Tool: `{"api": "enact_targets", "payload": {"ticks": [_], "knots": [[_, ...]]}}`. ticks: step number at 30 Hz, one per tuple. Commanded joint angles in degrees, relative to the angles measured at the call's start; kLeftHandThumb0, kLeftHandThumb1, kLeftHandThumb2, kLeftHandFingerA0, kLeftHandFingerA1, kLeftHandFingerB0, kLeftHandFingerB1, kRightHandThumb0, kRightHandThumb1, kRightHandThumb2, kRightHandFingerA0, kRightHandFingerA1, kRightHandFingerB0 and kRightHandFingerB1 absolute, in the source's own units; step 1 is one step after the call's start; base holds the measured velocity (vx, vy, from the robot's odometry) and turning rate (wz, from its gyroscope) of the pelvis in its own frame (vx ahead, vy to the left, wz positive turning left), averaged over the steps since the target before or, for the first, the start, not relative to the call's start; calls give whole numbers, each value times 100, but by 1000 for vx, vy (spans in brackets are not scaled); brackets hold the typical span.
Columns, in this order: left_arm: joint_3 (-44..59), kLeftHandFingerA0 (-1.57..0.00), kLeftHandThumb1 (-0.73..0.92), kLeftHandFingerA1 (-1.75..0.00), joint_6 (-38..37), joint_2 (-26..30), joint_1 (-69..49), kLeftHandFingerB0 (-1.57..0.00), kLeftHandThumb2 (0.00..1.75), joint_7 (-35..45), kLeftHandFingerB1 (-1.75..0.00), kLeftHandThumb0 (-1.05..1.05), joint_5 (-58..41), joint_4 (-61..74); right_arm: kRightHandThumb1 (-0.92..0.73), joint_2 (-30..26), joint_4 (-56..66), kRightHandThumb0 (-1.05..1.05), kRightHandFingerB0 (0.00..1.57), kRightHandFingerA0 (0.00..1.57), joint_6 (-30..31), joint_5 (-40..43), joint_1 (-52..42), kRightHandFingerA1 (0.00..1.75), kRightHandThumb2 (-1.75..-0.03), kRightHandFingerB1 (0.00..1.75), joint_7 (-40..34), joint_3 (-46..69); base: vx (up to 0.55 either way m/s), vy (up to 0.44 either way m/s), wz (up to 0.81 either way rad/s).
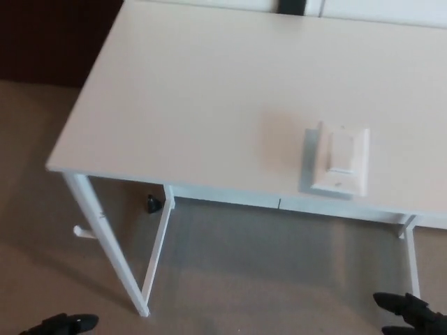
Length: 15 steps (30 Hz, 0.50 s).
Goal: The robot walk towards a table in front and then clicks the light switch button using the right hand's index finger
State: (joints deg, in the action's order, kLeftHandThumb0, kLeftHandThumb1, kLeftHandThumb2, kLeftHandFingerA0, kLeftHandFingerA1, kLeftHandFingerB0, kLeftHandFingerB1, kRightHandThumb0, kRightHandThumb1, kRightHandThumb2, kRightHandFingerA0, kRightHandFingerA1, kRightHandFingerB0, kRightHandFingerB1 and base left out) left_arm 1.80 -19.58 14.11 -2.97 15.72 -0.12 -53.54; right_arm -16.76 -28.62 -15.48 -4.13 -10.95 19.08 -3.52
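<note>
Beige carpet (279, 265) covers the floor below and to the left. On it, behind the front left leg, sits a small black object (153, 204) — too small to identify. A short white peg (84, 232) juts out beside that leg. Top left — a dark wall (49, 38).

a white tabletop (188, 98) fills the upper and middle part of the frame, its near edge running from the left side across to the right, carried on thin white legs that reach down to the floor at lower left and lower right. on it, right of centre and close to that near edge, lies the light switch (339, 160): a white rectangular plate raised on a shallow box, lying flat, with a broad white rocker button (343, 151) in its middle. the picture is somewhat blurred, so the rocker's position cannot be told.
</note>
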Motion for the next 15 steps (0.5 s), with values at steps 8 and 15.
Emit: {"api": "enact_targets", "payload": {"ticks": [8, 15], "knots": [[30, -54, 26, -48, -37, 76, -93, -47, 48, -19, -43, -15, 49, 129, -60, -172, 828, -71, 8, 19, -139, -61, -438, 48, -86, 43, 1, -94, 19, -139, -1], [13, -53, 26, -48, -93, 82, -86, -48, 48, -1, -43, -15, 54, 112, -59, -186, 1465, -72, 9, 20, -22, -6, -813, 49, -88, 43, 46, -115, 57, 150, 0]]}}
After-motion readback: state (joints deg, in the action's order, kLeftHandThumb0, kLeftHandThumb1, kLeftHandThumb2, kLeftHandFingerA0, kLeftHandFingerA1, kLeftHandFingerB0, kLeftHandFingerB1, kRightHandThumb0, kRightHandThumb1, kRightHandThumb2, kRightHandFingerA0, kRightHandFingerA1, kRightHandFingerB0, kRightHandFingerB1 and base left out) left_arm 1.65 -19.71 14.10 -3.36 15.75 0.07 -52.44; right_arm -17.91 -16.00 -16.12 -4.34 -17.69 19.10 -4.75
